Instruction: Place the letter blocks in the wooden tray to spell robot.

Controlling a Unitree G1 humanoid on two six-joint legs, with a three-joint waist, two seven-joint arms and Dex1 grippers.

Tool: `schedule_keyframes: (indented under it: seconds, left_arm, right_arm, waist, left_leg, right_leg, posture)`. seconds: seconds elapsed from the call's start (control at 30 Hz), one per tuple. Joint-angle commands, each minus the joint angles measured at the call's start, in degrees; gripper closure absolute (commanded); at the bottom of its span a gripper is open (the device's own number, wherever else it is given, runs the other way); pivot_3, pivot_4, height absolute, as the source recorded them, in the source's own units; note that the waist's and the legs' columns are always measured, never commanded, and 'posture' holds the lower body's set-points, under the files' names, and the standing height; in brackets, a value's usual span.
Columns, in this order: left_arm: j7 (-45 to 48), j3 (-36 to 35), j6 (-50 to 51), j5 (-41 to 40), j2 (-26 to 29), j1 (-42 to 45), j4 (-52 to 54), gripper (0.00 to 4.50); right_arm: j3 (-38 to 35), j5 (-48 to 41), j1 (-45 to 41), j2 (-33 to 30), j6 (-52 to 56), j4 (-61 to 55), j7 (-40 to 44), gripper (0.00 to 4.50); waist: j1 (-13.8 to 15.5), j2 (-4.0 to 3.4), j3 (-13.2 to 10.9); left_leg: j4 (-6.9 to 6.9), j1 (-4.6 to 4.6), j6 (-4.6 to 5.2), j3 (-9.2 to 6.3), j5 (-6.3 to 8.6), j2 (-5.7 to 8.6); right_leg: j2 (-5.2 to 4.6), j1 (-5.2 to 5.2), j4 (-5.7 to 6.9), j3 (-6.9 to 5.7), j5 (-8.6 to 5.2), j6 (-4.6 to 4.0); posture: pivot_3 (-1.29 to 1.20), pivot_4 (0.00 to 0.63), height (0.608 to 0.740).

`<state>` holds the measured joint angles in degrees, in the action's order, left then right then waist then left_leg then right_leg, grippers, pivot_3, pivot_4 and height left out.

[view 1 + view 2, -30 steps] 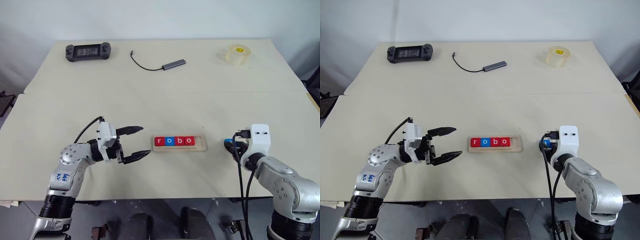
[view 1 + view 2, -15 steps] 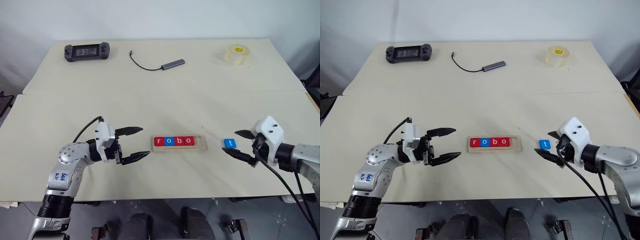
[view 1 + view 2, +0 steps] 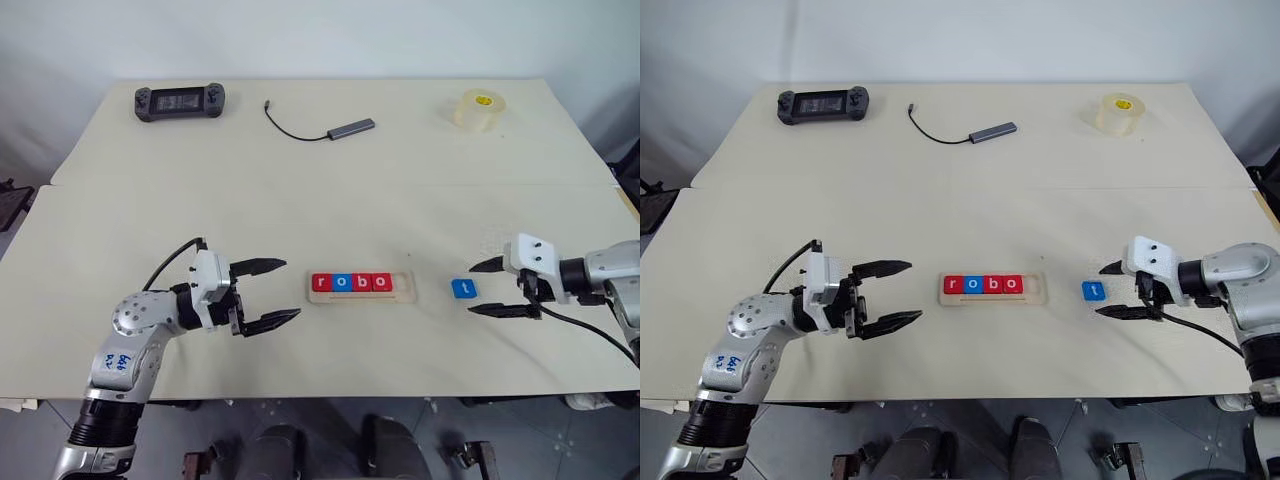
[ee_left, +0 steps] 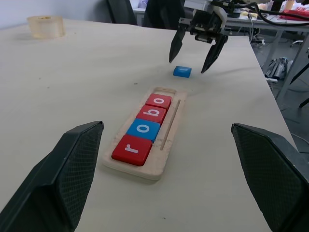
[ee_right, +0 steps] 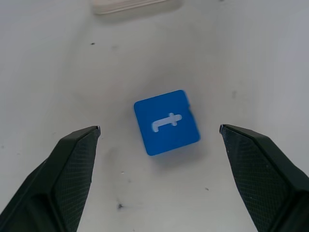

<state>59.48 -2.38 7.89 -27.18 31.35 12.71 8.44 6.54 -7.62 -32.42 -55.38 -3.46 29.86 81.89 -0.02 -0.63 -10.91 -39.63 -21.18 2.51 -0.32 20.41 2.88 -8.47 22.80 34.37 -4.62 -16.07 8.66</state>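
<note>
On the table [image 3: 300, 190], right of the wooden tray [image 3: 360, 285] holding r-o-b-o, the blue t block [image 3: 462, 288] is lying free; both hands, left hand [image 3: 275, 292] and right hand [image 3: 480, 289], are gaping empty.

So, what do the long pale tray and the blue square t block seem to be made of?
The long pale tray looks like unfinished light wood: matte, with a routed groove and rounded corners. The blue square t block seems painted wood or plastic: an even, slightly glossy blue with a white letter; which one is unclear.

Pale unfinished-wood tray [image 3: 360, 294], matt; red and blue smooth letter blocks [image 4: 145, 130]; matt beige counter [image 3: 320, 190]; black textured fingers [image 5: 72, 169].
</note>
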Motion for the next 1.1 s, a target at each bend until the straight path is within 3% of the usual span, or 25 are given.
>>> schedule_keyframes:
  seconds: [0.03, 0.13, 0.3, 0.5, 0.73, 1.1]
  left_arm:
    - [-0.8, -1.58, -0.15, -0.71, 0.59, -0.76, 2.28, 0.0]
    - [-1.17, -1.77, -0.17, -0.8, 0.76, -1.41, 2.75, 0.0]
    - [-1.58, -1.86, -0.27, -0.63, 0.67, -1.54, 2.71, 0.0]
    - [-1.74, -1.99, -0.45, -0.44, 0.69, -1.47, 2.48, 0.0]
    - [-2.35, -2.0, -0.22, -0.51, 0.78, -2.44, 3.59, 0.0]
    - [-4.03, -2.3, 0.34, -0.79, 0.82, -4.39, 6.11, 0.0]
  right_arm:
    - [0.03, 1.06, -2.66, 1.57, -2.85, 3.75, 0.81, 0.52]
    - [-0.39, 1.4, -4.31, 3.23, -4.51, 5.85, 0.19, 1.23]
    - [-0.06, 1.61, -4.96, 3.64, -4.45, 5.92, 1.42, 3.03]
    - [-0.3, -0.48, -7.95, 3.81, 1.05, 0.06, 4.51, 3.04]
    - [3.87, -1.61, -10.36, 8.46, 16.31, -13.35, 4.1, 3.04]
    - [7.67, 3.06, -10.29, 12.13, 12.45, -10.33, 0.98, 3.04]
  waist:
    - [-0.05, -0.01, 0.0]
    - [-0.08, -0.01, 0.0]
    - [-0.02, -0.02, 0.0]
    - [-0.04, -0.06, -0.03]
    - [-0.11, -0.09, -0.02]
    - [0.57, -0.09, -0.02]
  left_leg:
    - [0.0, 0.01, -0.01, 0.0, 0.0, 0.0]
    - [-0.02, 0.01, -0.02, 0.0, 0.0, -0.01]
    - [-0.06, 0.01, -0.06, -0.01, 0.02, -0.02]
    - [-0.1, 0.0, -0.07, -0.08, 0.02, -0.01]
    - [-0.1, 0.01, -0.17, -0.11, 0.08, -0.15]
    - [-0.23, -0.09, -0.16, -0.39, 0.09, 0.03]
  right_leg:
    - [0.0, 0.0, 0.01, 0.0, 0.0, 0.0]
    - [0.01, 0.0, 0.02, 0.0, 0.0, 0.0]
    - [0.01, -0.01, 0.02, 0.0, 0.0, 0.0]
    - [0.0, -0.06, 0.02, -0.05, 0.0, -0.01]
    - [0.11, -0.04, 0.02, -0.1, -0.02, -0.05]
    - [0.0, -0.13, 0.03, -0.31, -0.02, -0.05]
  posture:
    - [0.0, 0.15, 0.74]
    - [0.0, 0.15, 0.74]
    - [0.0, 0.15, 0.74]
    - [0.0, 0.15, 0.74]
    - [0.0, 0.15, 0.74]
    - [0.0, 0.15, 0.74]
